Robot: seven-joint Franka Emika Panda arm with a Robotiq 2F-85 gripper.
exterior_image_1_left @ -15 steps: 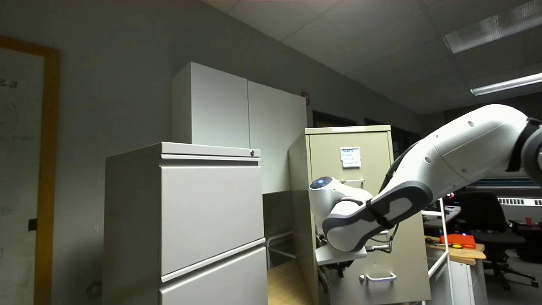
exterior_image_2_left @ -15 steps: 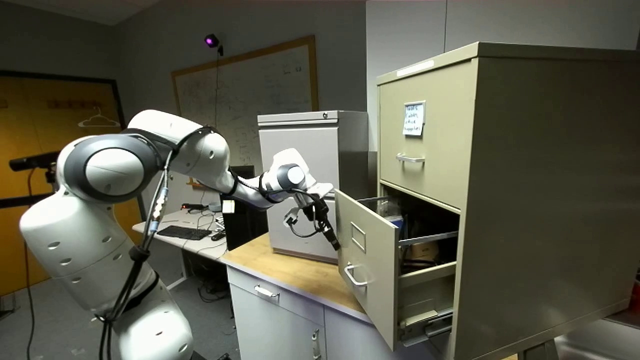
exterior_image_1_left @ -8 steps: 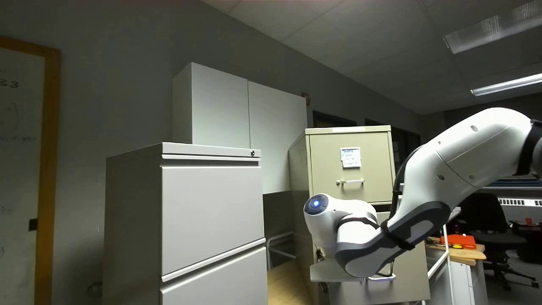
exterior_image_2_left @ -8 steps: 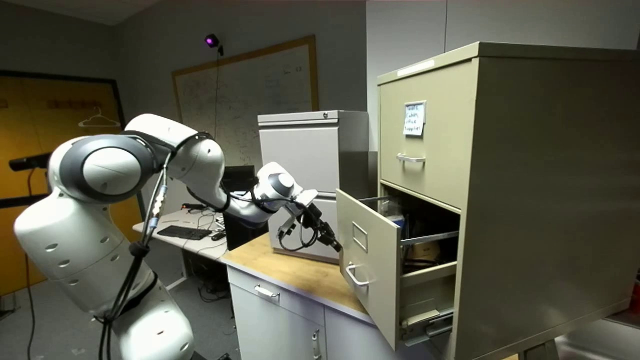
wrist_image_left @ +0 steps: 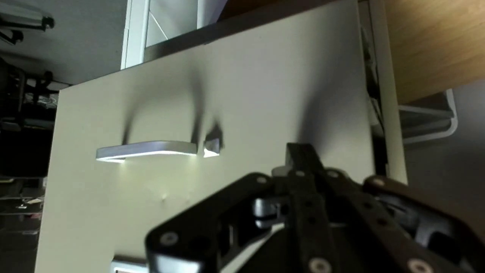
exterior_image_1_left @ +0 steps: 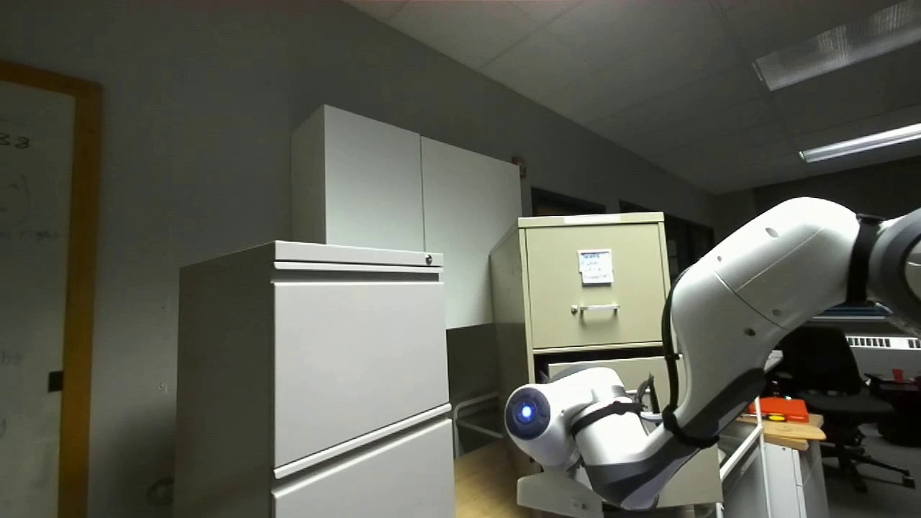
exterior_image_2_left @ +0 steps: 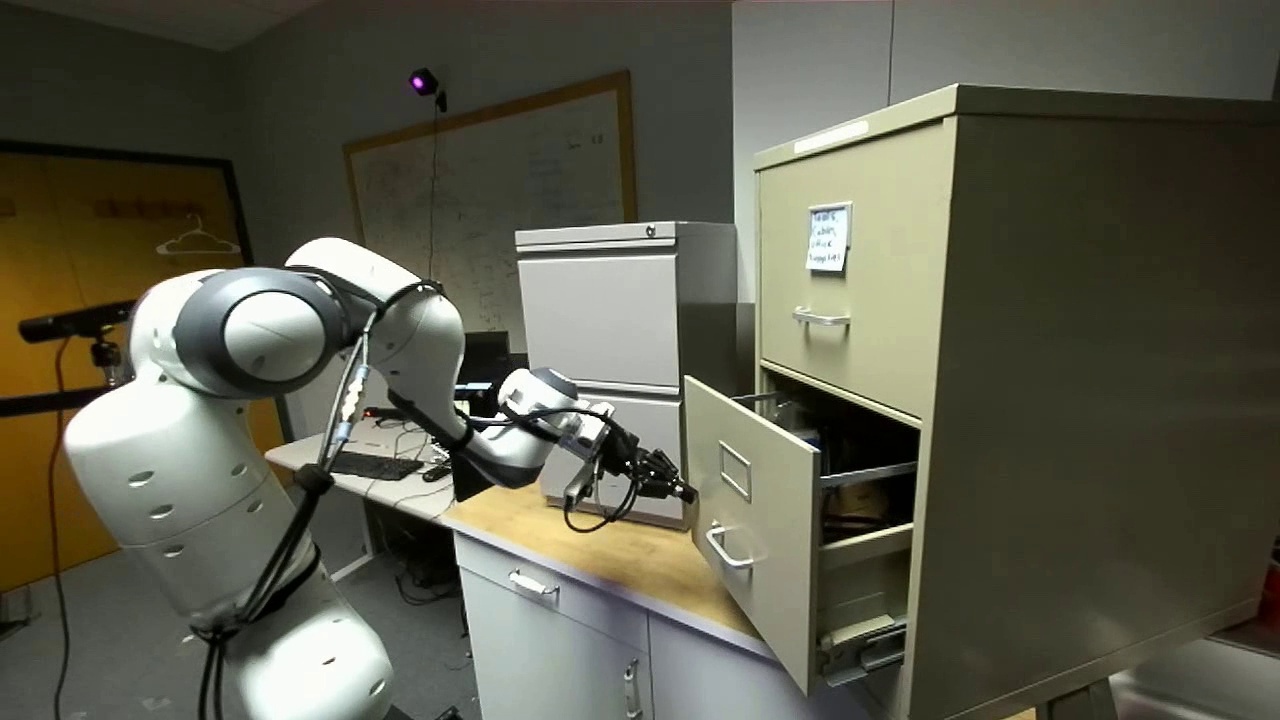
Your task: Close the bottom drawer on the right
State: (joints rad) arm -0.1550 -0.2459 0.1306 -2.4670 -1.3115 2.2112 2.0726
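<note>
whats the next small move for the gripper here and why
Probably a gentle push straight inward on the bottom drawer, toward the beige cabinet: the drawer stands open, its inside showing, and the shut gripper is at the drawer's front, off to one side of the handle. Actual contact is hard to confirm.

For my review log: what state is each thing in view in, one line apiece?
Bottom drawer: open
Gripper: jaws shut
Upper drawer: shut
Grey cabinet's drawers: shut
Counter drawer: shut
Counter door: shut
Wall cabinet: shut
Far ceiling light: lit
Near ceiling light: looks unlit
Arm's indicator: lit blue
</note>
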